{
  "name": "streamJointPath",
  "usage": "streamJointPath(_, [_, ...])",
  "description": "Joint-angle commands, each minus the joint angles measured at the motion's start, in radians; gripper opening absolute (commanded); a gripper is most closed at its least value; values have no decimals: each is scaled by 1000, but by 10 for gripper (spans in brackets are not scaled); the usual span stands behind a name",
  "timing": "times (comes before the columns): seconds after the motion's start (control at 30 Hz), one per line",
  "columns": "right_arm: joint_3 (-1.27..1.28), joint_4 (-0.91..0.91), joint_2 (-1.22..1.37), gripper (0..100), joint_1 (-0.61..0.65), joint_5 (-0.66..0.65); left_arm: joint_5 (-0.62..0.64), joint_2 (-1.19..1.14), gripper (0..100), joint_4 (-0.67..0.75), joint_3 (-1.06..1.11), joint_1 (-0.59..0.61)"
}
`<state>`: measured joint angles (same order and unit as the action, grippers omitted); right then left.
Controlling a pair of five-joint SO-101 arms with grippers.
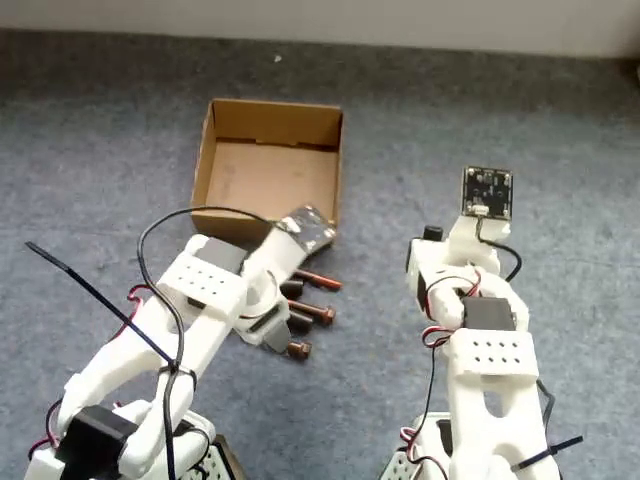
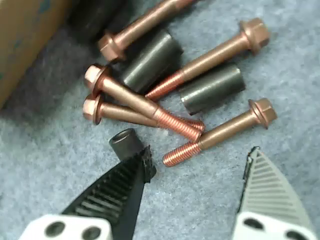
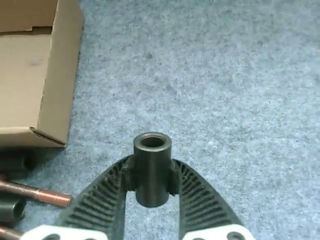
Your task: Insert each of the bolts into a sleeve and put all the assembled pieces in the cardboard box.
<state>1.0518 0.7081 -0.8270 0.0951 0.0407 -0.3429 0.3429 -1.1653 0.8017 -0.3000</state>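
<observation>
Right gripper (image 3: pixel 151 176) is clamped on a dark sleeve (image 3: pixel 151 155), held upright w/ the bore facing up, prob. so a bolt can go straight in from above. In the high view that arm (image 1: pixel 485 350) sits at the right of the frame over bare carpet (image 1: pixel 560 150), well apart from the pile, which leaves room to work. Left gripper (image 2: pixel 200 157) is spread wide w/ nothing in it. It hangs just over the bolts (image 1: pixel 312 300) at ctr frame, just below the cardboard box (image 1: pixel 203 165). The box sits upper ctr and looks empty. The left wrist view shows five copper bolts lying flat, some crossed, w/ loose sleeves (image 2: pixel 210 89) among them. Two sleeves lie on their sides, and a small one lies on its side partly behind the black finger (image 2: pixel 125 185), maybe touching it. The nearest bolt (image 2: pixel 220 132) lies roughly btwn the two open fingers, its shaft mostly clear of the others, so it looks like the pick target. Judgement: the step in hand is grabbing a bolt w/ the left gripper to feed into the sleeve on the right. Nothing is assembled or boxed, so the task is early. The next move calls for the jaws to close across the shaft near the head, leaving the thread end free to enter the bore. Risks: the black finger could push the small sleeve, or the neighbouring threads could snag on lift.
</observation>
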Motion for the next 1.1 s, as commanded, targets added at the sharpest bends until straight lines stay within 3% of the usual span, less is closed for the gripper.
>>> streamJointPath(0.0, [-15,-31,-28,5,-47,5,-173,-4,309,11,-45,-70])
streamJointPath(0.27, [-15,-31,-28,5,-56,8,-359,-10,309,60,-39,-147])
streamJointPath(0.5, [-15,-31,-28,5,-56,8,-361,-183,305,140,-39,-237])
streamJointPath(0.87, [-15,-31,-30,5,-56,5,-361,-367,115,103,-174,-243])
streamJointPath(1.07, [-15,-31,-30,5,-56,3,-359,-366,81,55,-163,-243])
